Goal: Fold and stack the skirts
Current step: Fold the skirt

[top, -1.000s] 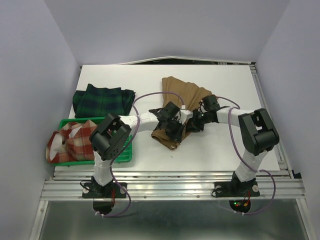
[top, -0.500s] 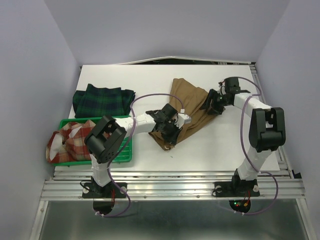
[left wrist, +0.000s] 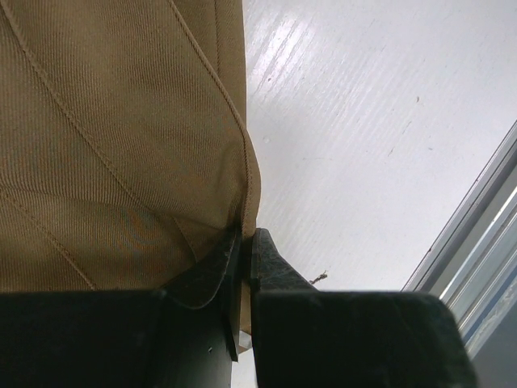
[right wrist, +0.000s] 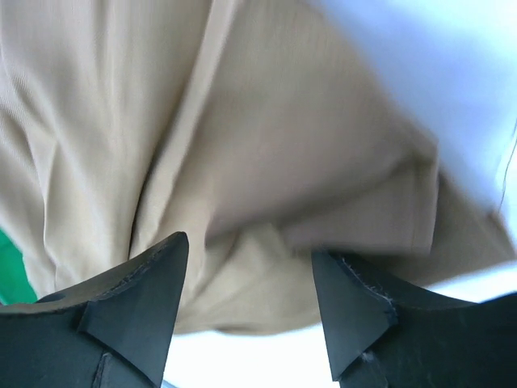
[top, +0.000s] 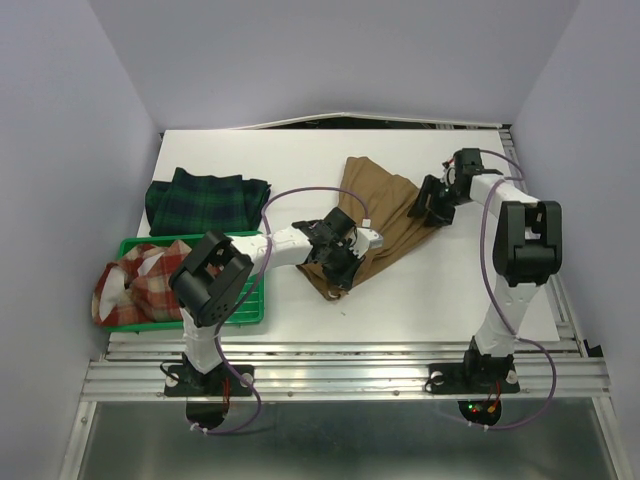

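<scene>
At table [top: 300, 160] centre, tan skirt [top: 385, 205]

This looks like a robotics lab test cell rather than a home: a white worktop [top: 290, 160] boxed in by bare pale-lavender walls [top: 70, 120], two white-and-black arms [top: 215, 278] bolted to an aluminium rail frame [top: 340, 372] at its near edge, purple cables [top: 290, 194] looping off them, and small indicator lights [top: 478, 408] glowing at the right base.
</scene>
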{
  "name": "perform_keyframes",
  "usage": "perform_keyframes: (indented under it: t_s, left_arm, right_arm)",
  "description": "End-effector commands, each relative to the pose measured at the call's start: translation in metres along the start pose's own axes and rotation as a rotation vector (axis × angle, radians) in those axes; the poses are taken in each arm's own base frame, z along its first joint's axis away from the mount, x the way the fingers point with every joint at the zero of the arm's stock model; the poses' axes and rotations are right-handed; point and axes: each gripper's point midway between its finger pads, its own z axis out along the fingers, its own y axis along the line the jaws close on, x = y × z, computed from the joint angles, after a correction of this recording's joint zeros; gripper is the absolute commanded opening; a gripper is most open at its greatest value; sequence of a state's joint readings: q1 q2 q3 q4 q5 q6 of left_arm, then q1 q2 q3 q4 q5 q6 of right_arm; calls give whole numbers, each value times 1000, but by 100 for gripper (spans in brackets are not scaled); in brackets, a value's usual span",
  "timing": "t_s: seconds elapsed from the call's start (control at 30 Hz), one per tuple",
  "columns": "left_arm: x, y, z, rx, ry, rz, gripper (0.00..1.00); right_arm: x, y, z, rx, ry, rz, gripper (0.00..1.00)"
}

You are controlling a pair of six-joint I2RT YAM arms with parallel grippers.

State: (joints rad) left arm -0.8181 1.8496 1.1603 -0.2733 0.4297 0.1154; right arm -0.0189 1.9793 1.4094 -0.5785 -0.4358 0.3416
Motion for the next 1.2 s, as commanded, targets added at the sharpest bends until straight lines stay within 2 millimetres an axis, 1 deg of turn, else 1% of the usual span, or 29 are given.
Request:
perform_keyframes:
  t_s: [0.0, 0.07, 0.1, 0.13, 0.17, 0.23, 0.27, 0.3, 0.33, 0.37, 0.4, 0.43, 0.47, 0.53, 0.57, 0.63, 0.7, 0.73, 0.77, 0.8, 0.83, 0.9, 0.93, 0.97, 1.03, 1.1, 1.13, 1.17]
  left_arm:
    - [62, 35, 15, -138, 204, -36, 0]
    - [62, 35, 16, -140, 205, -41, 0]
    - [62, 35, 17, -140, 205, -42, 0]
    - [63, 36, 17, -144, 206, -45, 0]
    - [63, 37, 17, -144, 206, -47, 0]
    - [65, 37, 18, -145, 212, -50, 0]
    - [64, 37, 18, -146, 210, -57, 0]
    - [67, 37, 18, -145, 215, -61, 0]
    - [68, 38, 18, -144, 217, -65, 0]
    - [69, 38, 18, -144, 218, -71, 0]
    - [71, 38, 18, -142, 222, -74, 0]
    - [72, 38, 18, -143, 224, -78, 0]
    - [73, 39, 18, -143, 227, -88, 0]
    - [74, 39, 19, -139, 227, -92, 0]
    - [73, 40, 19, -138, 225, -93, 0]
    - [74, 39, 20, -137, 228, -99, 0]
    - [75, 40, 19, -138, 230, -104, 0]
    - [74, 40, 19, -140, 227, -103, 0]
    - [74, 40, 18, -142, 227, -103, 0]
    - [75, 41, 18, -144, 229, -103, 0]
    - [74, 41, 17, -147, 229, -104, 0]
    - [74, 42, 16, -152, 227, -103, 0]
    - [74, 43, 16, -152, 227, -104, 0]
    - [73, 43, 15, -155, 224, -106, 0]
    - [73, 44, 15, -156, 225, -103, 0]
    - [73, 45, 13, -162, 229, -92, 0]
    - [73, 46, 11, -167, 231, -86, 0]
    - [71, 46, 9, -175, 227, -77, 0]
  right_arm:
    - [-24, -6, 6, 30, -40, -16, 66]
    - [-27, -9, 12, 38, -36, -10, 64]
    - [-35, -9, 10, 34, -49, -6, 63]
    - [-38, -8, 11, 31, -52, -3, 59]
    - [-48, -8, 7, 28, -74, 0, 56]
    - [-55, -11, 6, 29, -86, 7, 46]
    - [-57, -10, 6, 26, -87, 1, 35]
    - [-61, -9, 3, 14, -95, 3, 29]
    - [-65, -11, -2, 12, -106, 5, 25]
    - [-64, -9, -6, 9, -97, -7, 15]
    - [-68, -7, -14, -4, -107, -7, 12]
    - [-70, -3, -19, -10, -108, -14, 8]
    - [-72, 3, -26, -21, -111, -31, 1]
    - [-77, 3, -41, -36, -127, -34, 1]
    - [-78, 5, -45, -40, -125, -54, 1]
    - [-75, -7, -54, -27, -108, -36, 1]
    - [-70, -23, -55, 6, -90, -26, 1]
    - [-68, -34, -56, 17, -86, -14, 1]
    - [-57, -41, -50, 31, -46, -5, 1]
    - [-54, -52, -50, 54, -34, 11, 1]
    - [-47, -56, -47, 61, -11, 11, 1]
    - [-37, -72, -46, 82, 21, 41, 1]
    - [-27, -78, -42, 91, 46, 46, 1]
    - [-24, -79, -40, 89, 52, 49, 1]
    - [-17, -78, -30, 55, 69, 76, 1]
    - [-19, -80, -18, 36, 79, 106, 4]
    - [-15, -83, -13, 39, 96, 117, 6]
    - [-21, -82, -12, 36, 88, 109, 11]
